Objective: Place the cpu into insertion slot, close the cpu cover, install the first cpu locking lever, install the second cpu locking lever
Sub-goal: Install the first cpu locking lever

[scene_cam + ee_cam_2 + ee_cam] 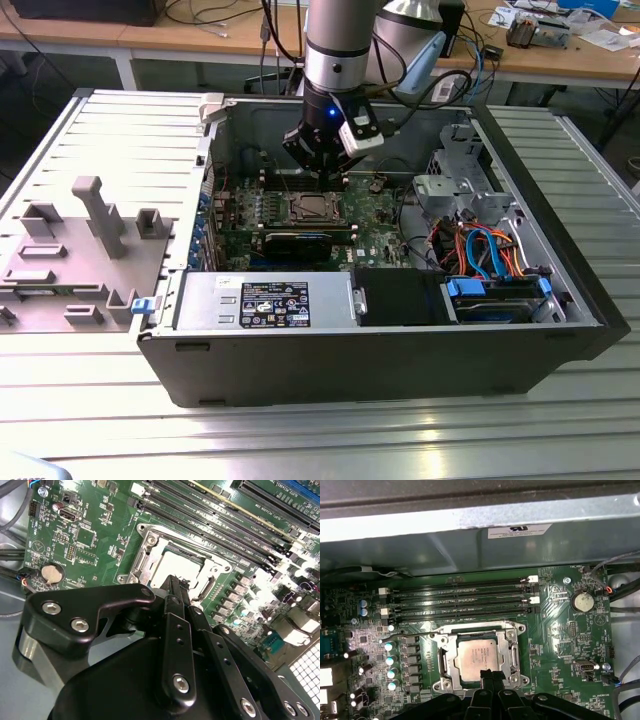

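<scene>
The cpu [476,655] lies flat in the insertion slot [443,682], its silvery top showing. The cpu cover [511,652] lies down around it as a silver frame. A thin locking lever [405,636] stands raised from the slot's corner nearest the memory slots, its end sticking out past the corner. It is not latched. My gripper [490,674] hangs just above the slot's edge, fingers shut together with nothing between them. In the second wrist view the gripper [176,586] reaches over the cpu [175,566]. In the exterior view the gripper [322,170] hovers over the cpu [310,207].
Long black memory slots [460,600] lie beside the socket, and a coin battery [582,601] sits on the board. The case wall [470,535] rises behind. A graphics card [295,240], power supply [265,300] and cabled drive cage [490,250] crowd the case. A grey fixture tray [80,250] lies outside.
</scene>
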Robot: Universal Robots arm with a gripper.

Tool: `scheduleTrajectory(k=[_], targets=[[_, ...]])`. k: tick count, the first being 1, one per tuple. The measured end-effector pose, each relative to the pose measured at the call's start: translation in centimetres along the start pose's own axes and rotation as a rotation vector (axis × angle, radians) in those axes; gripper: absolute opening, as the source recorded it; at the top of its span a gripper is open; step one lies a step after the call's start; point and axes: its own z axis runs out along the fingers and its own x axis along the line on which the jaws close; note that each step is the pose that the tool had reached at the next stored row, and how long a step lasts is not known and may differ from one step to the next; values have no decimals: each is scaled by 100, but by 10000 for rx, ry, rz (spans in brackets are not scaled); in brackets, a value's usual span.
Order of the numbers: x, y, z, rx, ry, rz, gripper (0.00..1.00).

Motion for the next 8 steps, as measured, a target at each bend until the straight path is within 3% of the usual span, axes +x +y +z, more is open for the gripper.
scheduleTrajectory(k=[8], targets=[[0,0,0,1,-1,-128,11]])
